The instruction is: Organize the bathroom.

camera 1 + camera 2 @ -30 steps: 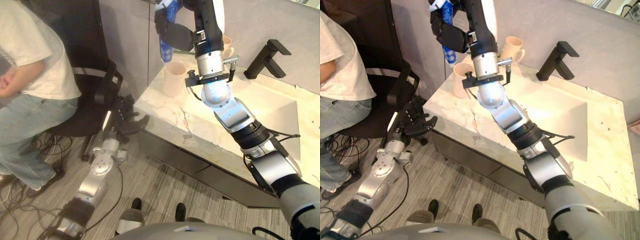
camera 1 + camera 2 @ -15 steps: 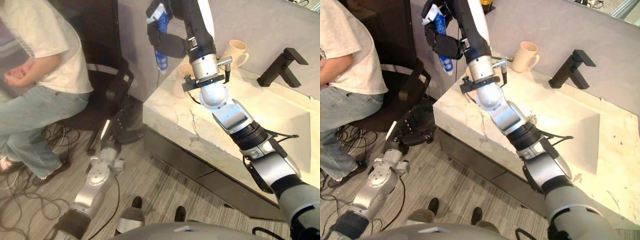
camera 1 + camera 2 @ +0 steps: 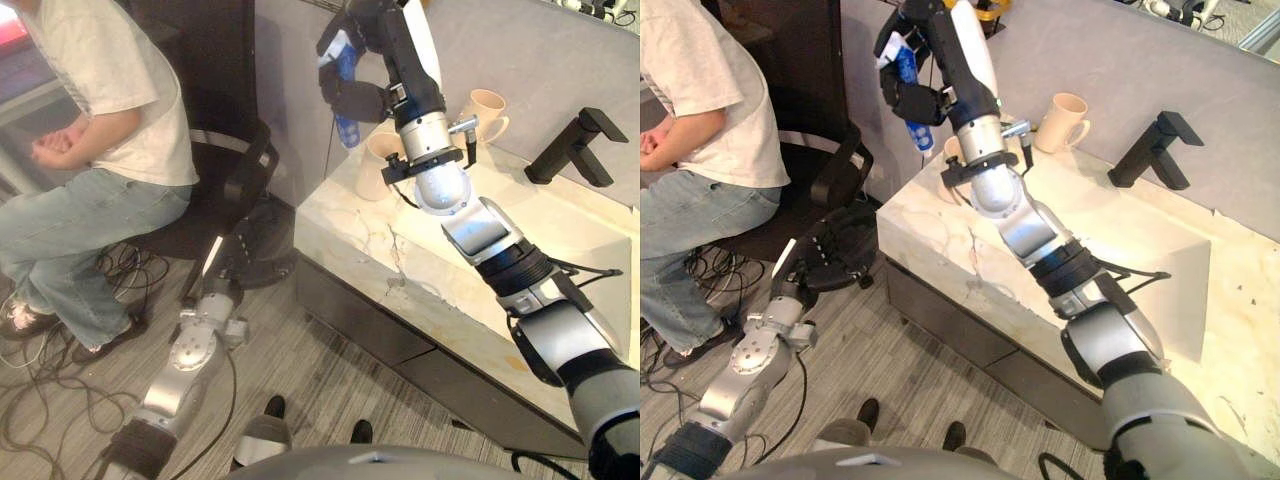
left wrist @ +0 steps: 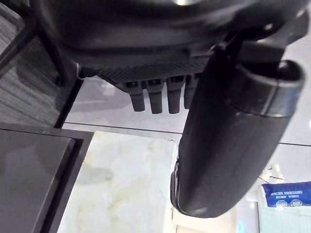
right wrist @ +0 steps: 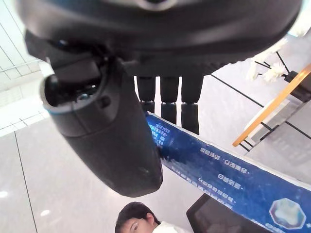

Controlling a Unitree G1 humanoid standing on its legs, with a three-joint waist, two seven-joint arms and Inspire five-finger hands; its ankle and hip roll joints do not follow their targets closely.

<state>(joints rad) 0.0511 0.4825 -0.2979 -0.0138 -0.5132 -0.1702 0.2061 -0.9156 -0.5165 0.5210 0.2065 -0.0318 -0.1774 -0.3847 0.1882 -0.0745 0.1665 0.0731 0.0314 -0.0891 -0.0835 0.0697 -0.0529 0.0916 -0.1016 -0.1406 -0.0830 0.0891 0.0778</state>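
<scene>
My right hand [image 3: 352,95] is raised above the left end of the marble counter [image 3: 350,215] and is shut on a blue toothpaste tube [image 3: 907,66], which hangs downward. In the right wrist view the tube [image 5: 218,170] lies between the thumb [image 5: 107,131] and the fingers [image 5: 167,104]. A beige cup [image 3: 376,168] stands on the counter just below and right of the tube, partly hidden by my forearm. My left hand [image 3: 826,262] hangs low beside the chair base, fingers relaxed and holding nothing.
A beige mug [image 3: 1065,120] stands by the back wall. A black faucet [image 3: 1160,150] rises over the sink basin [image 3: 590,230]. A person sits at the left on a black chair [image 3: 225,190]. Cables lie on the floor under them.
The whole picture has shifted, so the camera moved. My right hand keeps the tube and now holds it a little left of the cup. The left hand still hangs by the chair.
</scene>
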